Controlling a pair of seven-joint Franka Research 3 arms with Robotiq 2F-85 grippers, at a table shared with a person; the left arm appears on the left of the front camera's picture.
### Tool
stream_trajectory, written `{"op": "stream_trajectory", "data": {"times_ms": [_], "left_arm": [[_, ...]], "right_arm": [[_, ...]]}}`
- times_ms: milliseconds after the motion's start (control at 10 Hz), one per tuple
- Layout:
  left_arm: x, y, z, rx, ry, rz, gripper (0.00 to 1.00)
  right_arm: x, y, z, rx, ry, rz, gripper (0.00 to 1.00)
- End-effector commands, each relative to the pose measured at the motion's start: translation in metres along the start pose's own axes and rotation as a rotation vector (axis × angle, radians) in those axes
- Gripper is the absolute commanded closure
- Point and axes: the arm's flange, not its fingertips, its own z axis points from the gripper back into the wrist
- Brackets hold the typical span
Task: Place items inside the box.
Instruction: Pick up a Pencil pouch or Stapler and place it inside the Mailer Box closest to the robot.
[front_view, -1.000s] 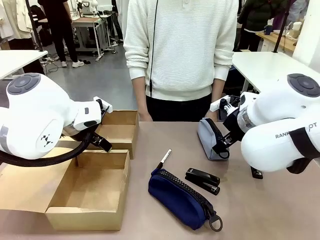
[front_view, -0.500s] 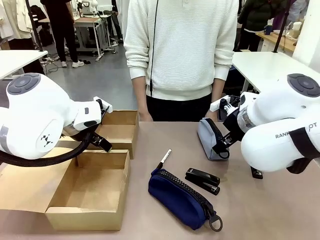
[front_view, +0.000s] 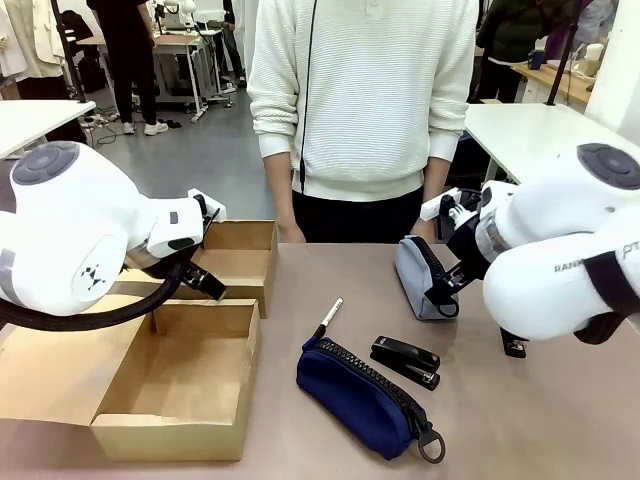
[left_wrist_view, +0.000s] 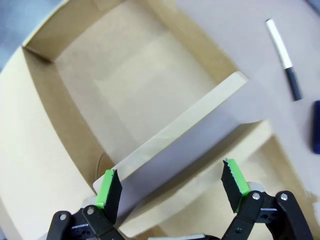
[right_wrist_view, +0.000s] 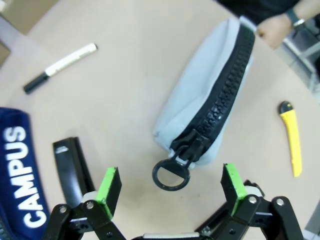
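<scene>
Left gripper (left_wrist_view: 172, 182): jaws wide apart, empty, above a wall of the box (front_view: 170, 440).
Right gripper (right_wrist_view: 171, 185): jaws wide apart, empty, over the zip ring of the grey pouch (right_wrist_view: 200, 100).
Items: navy pouch (front_view: 360, 395), stapler (front_view: 405, 360) and pen (front_view: 328, 318) lie on the table (front_view: 540, 420), at 3 o'clock of the box.

Navy pouch (right_wrist_view: 17, 150) runs off the wrist view's edge — right arm (front_view: 560, 260) covers part of grey pouch (front_view: 412, 278).

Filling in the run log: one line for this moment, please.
left gripper: open over box | right gripper: open by light grey pouch | navy pouch, stapler, pen: on table
</scene>
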Motion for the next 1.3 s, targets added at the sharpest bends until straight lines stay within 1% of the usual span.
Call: {"op": "stream_trajectory", "data": {"times_ms": [0, 100, 200, 300, 400, 500, 600, 700, 800, 900, 1000, 1100, 1200], "left_arm": [[-0.002, -0.001, 0.078, -0.166, -0.084, 0.038, 0.0], [-0.006, 0.0, 0.125, -0.21, -0.093, 0.104, 0.0], [-0.014, 0.006, 0.164, -0.269, -0.082, 0.16, 0.0], [-0.032, 0.024, 0.198, -0.386, -0.083, 0.229, 0.0], [-0.054, 0.052, 0.217, -0.481, -0.107, 0.348, 0.0], [-0.083, 0.087, 0.226, -0.578, -0.171, 0.44, 0.0], [-0.119, 0.125, 0.231, -0.673, -0.261, 0.569, 0.0], [-0.159, 0.159, 0.231, -0.702, -0.366, 0.728, 0.0], [-0.205, 0.176, 0.227, -0.757, -0.476, 0.91, 0.0], [-0.238, 0.182, 0.217, -0.754, -0.56, 1.085, 0.0], [-0.255, 0.183, 0.202, -0.77, -0.604, 1.205, 0.0], [-0.263, 0.182, 0.187, -0.761, -0.612, 1.353, 0.0], [-0.258, 0.181, 0.174, -0.773, -0.606, 1.346, 0.0]], "right_arm": [[0.003, -0.014, 0.079, 0.094, -0.019, -0.008, 0.0], [0.003, -0.017, 0.124, 0.117, -0.002, -0.154, 0.0], [-0.009, -0.027, 0.165, 0.202, -0.009, -0.242, 0.0], [-0.03, -0.048, 0.203, 0.265, -0.033, -0.422, 0.0], [-0.056, -0.08, 0.229, 0.39, -0.081, -0.592, 0.0], [-0.088, -0.113, 0.248, 0.492, -0.148, -0.726, 0.0], [-0.123, -0.146, 0.259, 0.549, -0.23, -0.842, 0.0], [-0.159, -0.176, 0.264, 0.58, -0.321, -0.942, 0.0], [-0.197, -0.204, 0.263, 0.597, -0.416, -1.051, 0.0], [-0.225, -0.223, 0.256, 0.59, -0.459, -1.152, 0.0], [-0.247, -0.234, 0.242, 0.53, -0.487, -1.221, 0.0], [-0.257, -0.239, 0.23, 0.536, -0.48, -1.271, 0.0], [-0.258, -0.232, 0.269, 0.561, -0.419, -1.207, 0.0]]}}
